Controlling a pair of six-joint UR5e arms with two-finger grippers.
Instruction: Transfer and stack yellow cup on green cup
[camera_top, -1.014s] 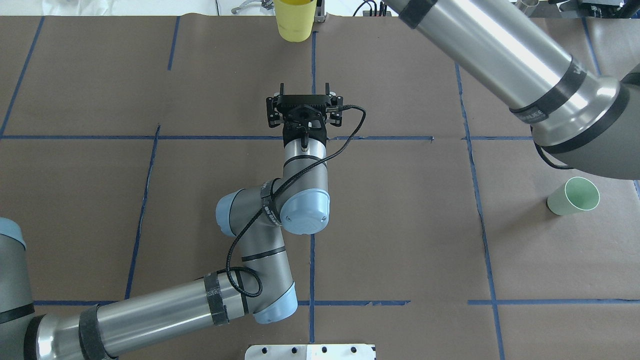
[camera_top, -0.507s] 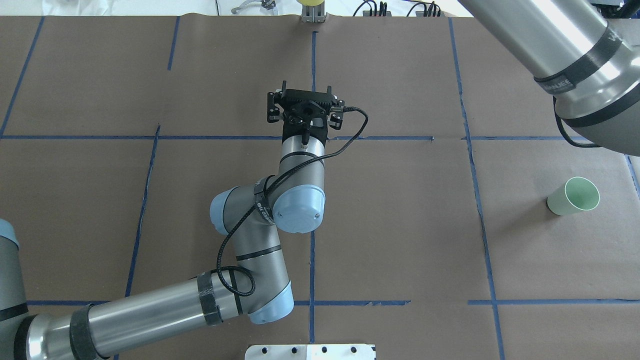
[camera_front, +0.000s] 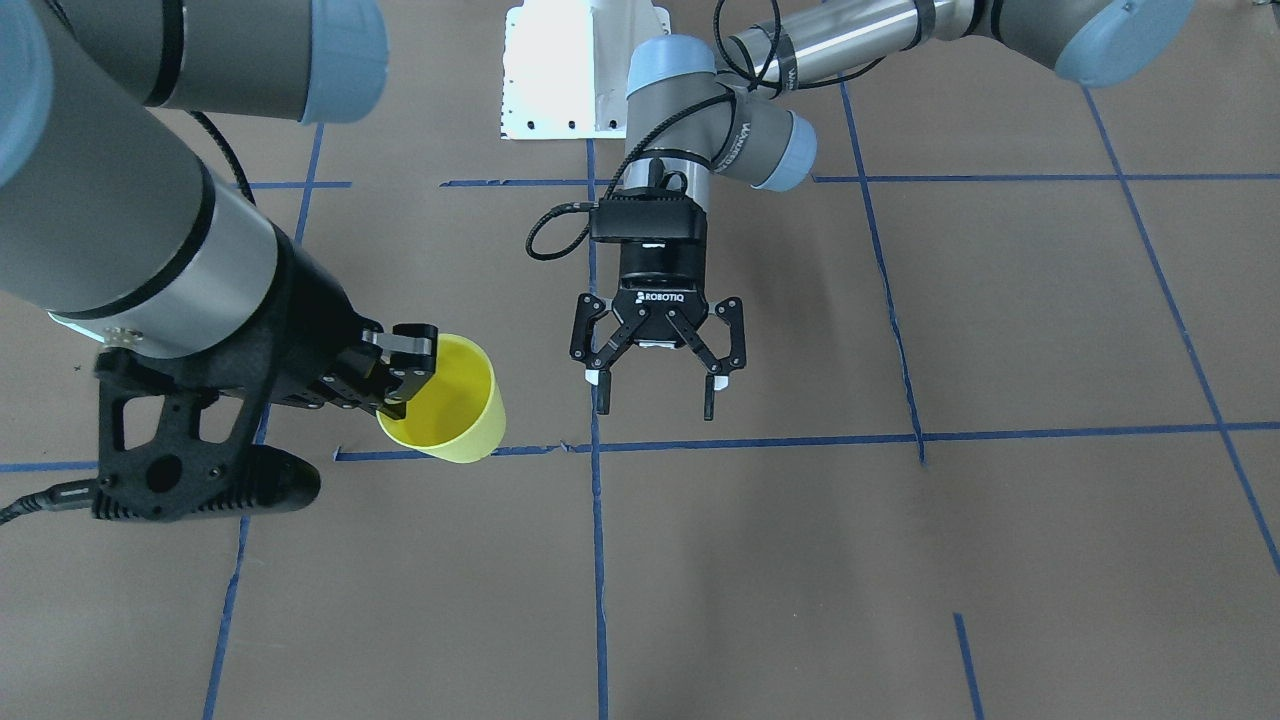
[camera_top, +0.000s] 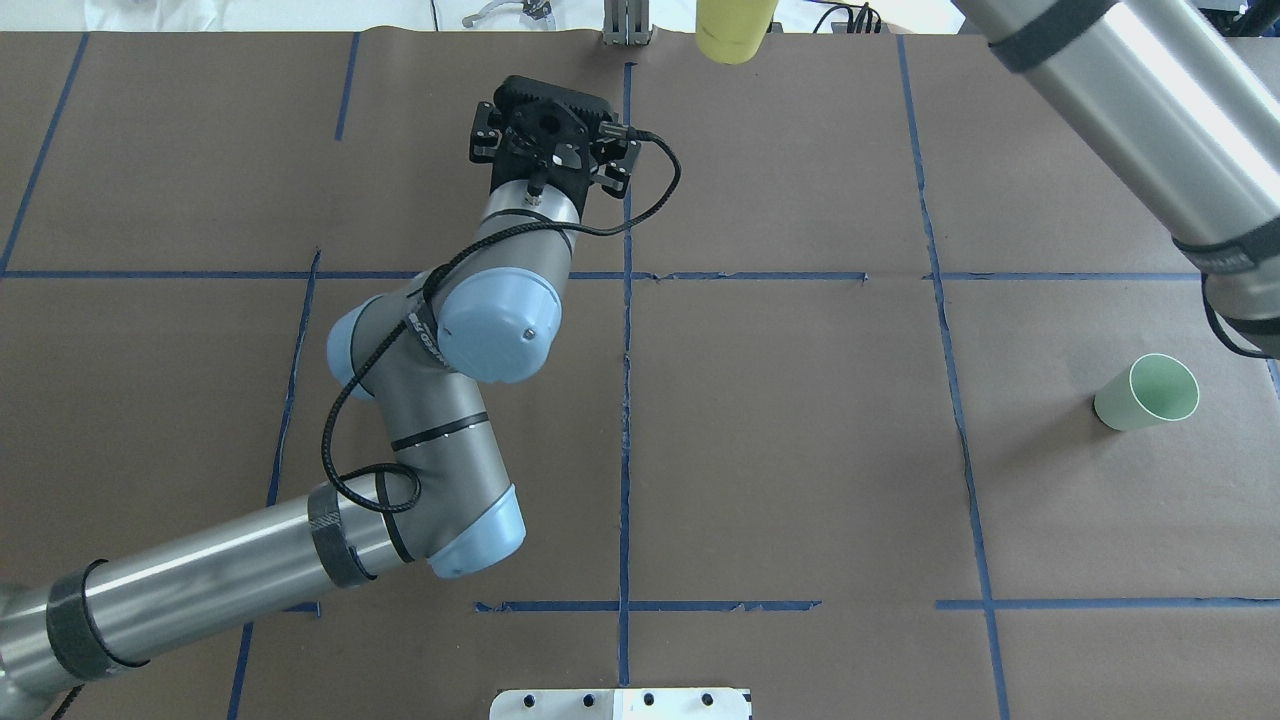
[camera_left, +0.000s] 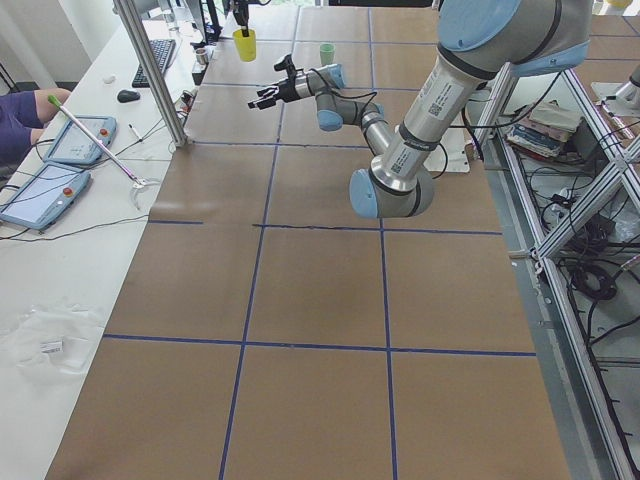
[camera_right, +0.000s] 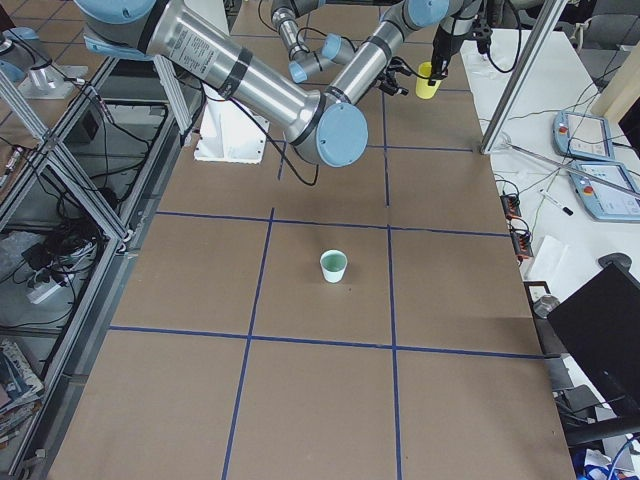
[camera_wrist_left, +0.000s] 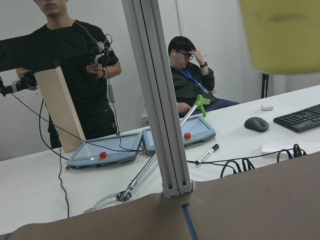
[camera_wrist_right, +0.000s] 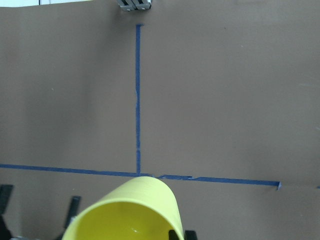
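Table (camera_top: 800, 450) is covered in brown paper, ruled into squares by blue tape (camera_top: 625, 440). Beyond its far edge, per the left wrist view: a standing person (camera_wrist_left: 75, 65), two tablets (camera_wrist_left: 102, 152) with red buttons on a white desk (camera_wrist_left: 30, 185), an aluminium post (camera_wrist_left: 155, 95), a seated person (camera_wrist_left: 192, 80), a mouse (camera_wrist_left: 256, 123), a keyboard (camera_wrist_left: 300, 118). The left gripper (camera_front: 655, 400) carries nothing, jaws spread wide above the paper. The yellow cup (camera_front: 455, 410) hangs clear of the table near the far edge, the right gripper (camera_front: 400, 380) pinching its rim; interior empty. The green cup (camera_top: 1147, 393) stands upright at the robot's right, well apart, empty
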